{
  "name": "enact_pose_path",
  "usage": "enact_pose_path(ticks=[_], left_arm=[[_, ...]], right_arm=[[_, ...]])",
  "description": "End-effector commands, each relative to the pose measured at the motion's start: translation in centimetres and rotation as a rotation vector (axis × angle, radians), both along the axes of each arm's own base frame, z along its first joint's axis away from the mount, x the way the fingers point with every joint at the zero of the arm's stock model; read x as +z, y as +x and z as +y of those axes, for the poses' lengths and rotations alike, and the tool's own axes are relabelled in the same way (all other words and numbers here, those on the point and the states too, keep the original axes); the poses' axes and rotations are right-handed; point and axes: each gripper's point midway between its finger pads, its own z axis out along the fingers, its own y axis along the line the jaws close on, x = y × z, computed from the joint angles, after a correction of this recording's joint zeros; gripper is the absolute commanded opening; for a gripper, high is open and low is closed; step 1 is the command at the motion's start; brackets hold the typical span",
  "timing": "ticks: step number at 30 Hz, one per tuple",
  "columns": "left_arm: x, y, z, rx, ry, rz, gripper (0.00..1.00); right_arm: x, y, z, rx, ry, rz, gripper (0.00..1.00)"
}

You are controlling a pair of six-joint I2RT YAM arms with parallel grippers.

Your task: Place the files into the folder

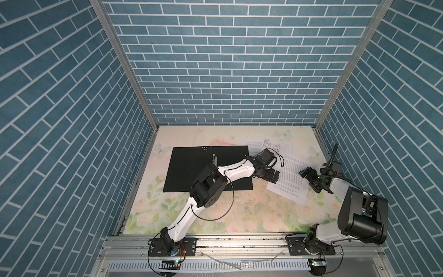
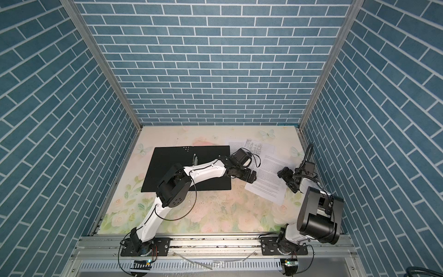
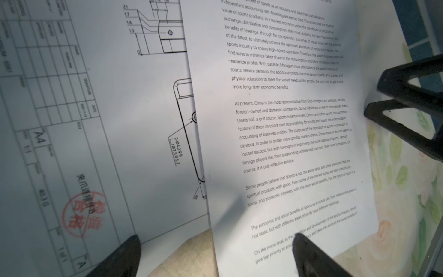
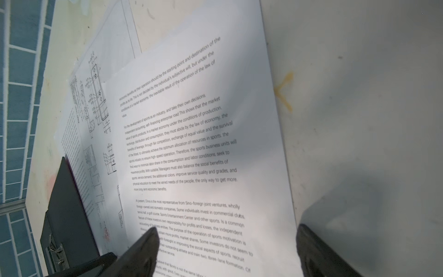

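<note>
The thin flat folder (image 1: 191,163) lies spread open, matte black inside up, toward the back left of the floral counter (image 1: 239,211), ready to receive. The files (image 1: 275,145), loose white printed paper sheets, overlap near the counter's back right corner. Both arms converge on the top sheet (image 1: 290,178). The left hand (image 1: 275,177) stretches across the folder and the right hand (image 1: 308,180) bends in from the right edge, both spread open, gripping nothing.

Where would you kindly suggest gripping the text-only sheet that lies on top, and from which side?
The text-only sheet lies flat, its far part overlapping the drawing sheet. I would take its right long edge, low from the right with the right gripper: there it rests on bare table, so likely only that sheet lifts.
</note>
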Motion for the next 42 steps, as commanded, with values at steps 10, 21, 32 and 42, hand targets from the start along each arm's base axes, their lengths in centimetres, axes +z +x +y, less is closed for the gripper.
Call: enact_pose_path(ticks=[10, 21, 32, 42], left_arm=[[1.2, -0.1, -1.4, 0.005, -0.034, 0.065, 1.00], [-0.4, -0.7, -2.4, -0.002, -0.019, 0.110, 1.00], [-1.7, -1.6, -3.3, -0.019, 0.013, 0.152, 1.00], [-2.4, -2.8, -2.9, -0.029, 0.034, 0.208, 1.00]], right_arm=[[-0.7, -1.9, -2.7, -0.051, -0.132, 0.109, 0.90], [-1.6, -0.3, -2.9, -0.039, -0.107, 0.132, 0.90], [-3.4, -1.7, -1.3, -0.011, -0.024, 0.208, 0.86], [-3.9, -2.1, 0.2, -0.018, 0.068, 0.189, 0.84]])
